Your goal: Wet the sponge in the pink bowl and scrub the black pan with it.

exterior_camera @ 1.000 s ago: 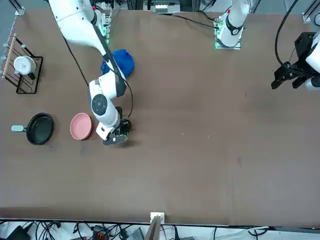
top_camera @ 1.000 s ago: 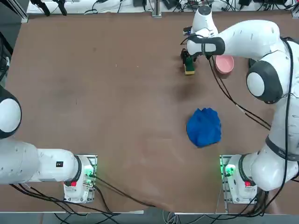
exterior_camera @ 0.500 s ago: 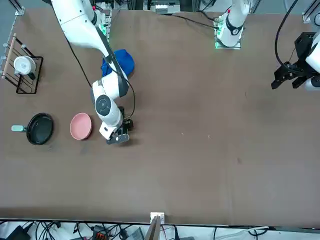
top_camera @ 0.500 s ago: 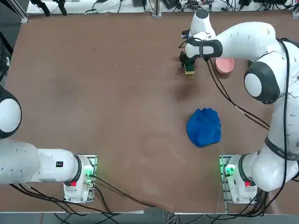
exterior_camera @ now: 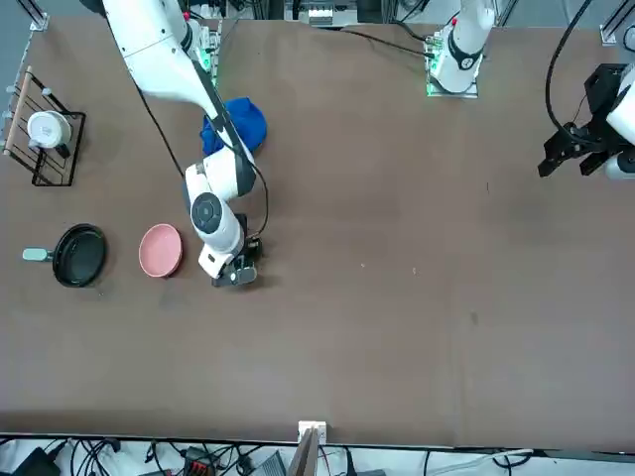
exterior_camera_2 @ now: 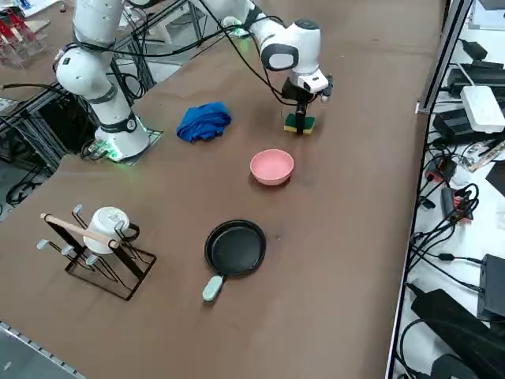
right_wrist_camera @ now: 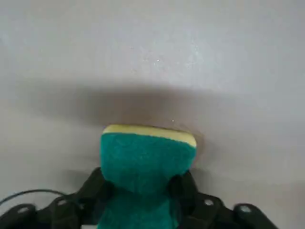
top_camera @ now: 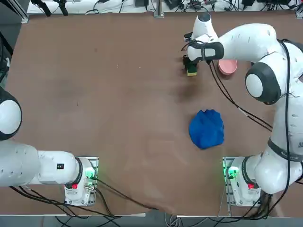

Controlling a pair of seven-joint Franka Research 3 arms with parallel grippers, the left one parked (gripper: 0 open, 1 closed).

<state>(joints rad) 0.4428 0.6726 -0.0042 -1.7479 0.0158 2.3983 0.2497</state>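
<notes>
The sponge [right_wrist_camera: 147, 155], green on top with a yellow layer beneath, lies on the brown table and is pinched in where my right gripper [right_wrist_camera: 143, 187] grips its sides. My right gripper [top_camera: 191, 66] is shut on the sponge [top_camera: 191, 72] at the far side of the table. The pink bowl [top_camera: 227, 65] stands just to the right of it. From the side, the sponge [exterior_camera_2: 300, 124] lies beyond the pink bowl [exterior_camera_2: 271, 166], and the black pan [exterior_camera_2: 235, 247] with its pale handle sits nearer. The arm hides the pan in the top view.
A crumpled blue cloth [top_camera: 207, 128] lies mid-table between the sponge and the arm's base. A wire rack holding a white mug [exterior_camera_2: 99, 241] stands past the pan. The table's far edge [top_camera: 156, 14] is close behind the gripper.
The gripper has lowered slightly over the sponge, and its fingers have closed in from wide open onto the sponge's sides.
</notes>
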